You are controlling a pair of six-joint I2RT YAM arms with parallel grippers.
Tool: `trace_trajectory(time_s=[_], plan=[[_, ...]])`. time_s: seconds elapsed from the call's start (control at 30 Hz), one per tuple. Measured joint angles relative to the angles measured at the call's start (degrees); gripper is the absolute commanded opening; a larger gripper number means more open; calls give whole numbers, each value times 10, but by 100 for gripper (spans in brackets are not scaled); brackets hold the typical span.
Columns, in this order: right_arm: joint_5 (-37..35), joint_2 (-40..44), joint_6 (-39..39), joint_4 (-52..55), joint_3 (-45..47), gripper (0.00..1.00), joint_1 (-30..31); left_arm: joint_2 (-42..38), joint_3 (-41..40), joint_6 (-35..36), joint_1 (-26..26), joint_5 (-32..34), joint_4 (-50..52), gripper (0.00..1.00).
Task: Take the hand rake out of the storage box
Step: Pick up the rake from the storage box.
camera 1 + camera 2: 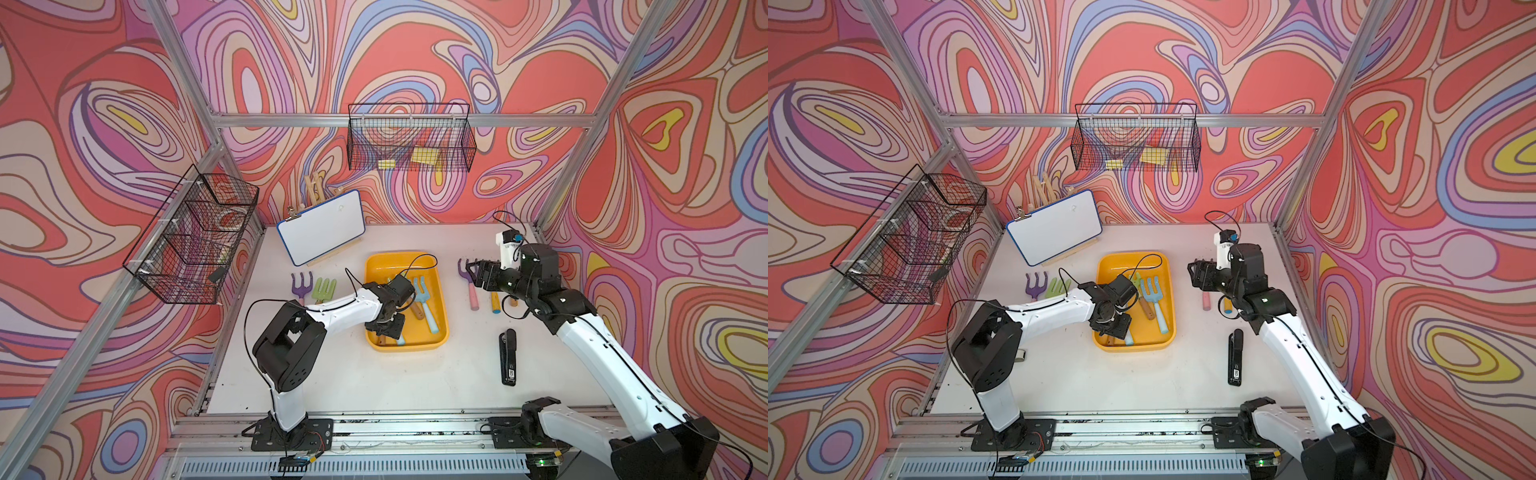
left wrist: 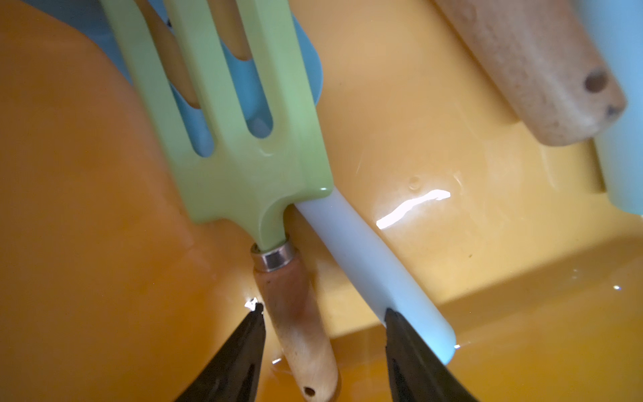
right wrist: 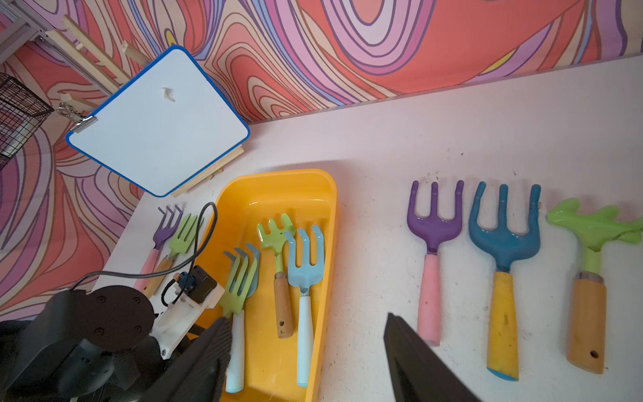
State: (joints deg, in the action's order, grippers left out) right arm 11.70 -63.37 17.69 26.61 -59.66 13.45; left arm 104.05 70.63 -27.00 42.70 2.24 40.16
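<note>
A white surface point(image 1: 374, 382) sits between swirl-patterned walls. The left fingers point(image 2: 236, 358) stand apart, astride the wooden handle of the green hand rake point(image 2: 243, 167), which lies in the yellow storage box point(image 1: 384, 266). The right fingers point(image 3: 417, 365) gape empty over a pink-handled purple fork point(image 3: 431, 264) outside it.

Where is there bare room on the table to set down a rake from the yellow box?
Free: near table between storage box, black tool and front rail; also behind the box, beside the whiteboard. Crowded: rakes flank the box.
</note>
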Motion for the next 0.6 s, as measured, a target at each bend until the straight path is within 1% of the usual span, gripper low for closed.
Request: trace_trajectory(time_s=[0.27,0.43,0.6], plan=[[3,0,0,0,0,72,0,7,-7,1,-11,3,-23,58],[3,0,0,0,0,71,0,19,-9,2,-15,-2,-36,50],[4,0,0,0,0,71,0,28,-10,4,-16,-4,-38,35]])
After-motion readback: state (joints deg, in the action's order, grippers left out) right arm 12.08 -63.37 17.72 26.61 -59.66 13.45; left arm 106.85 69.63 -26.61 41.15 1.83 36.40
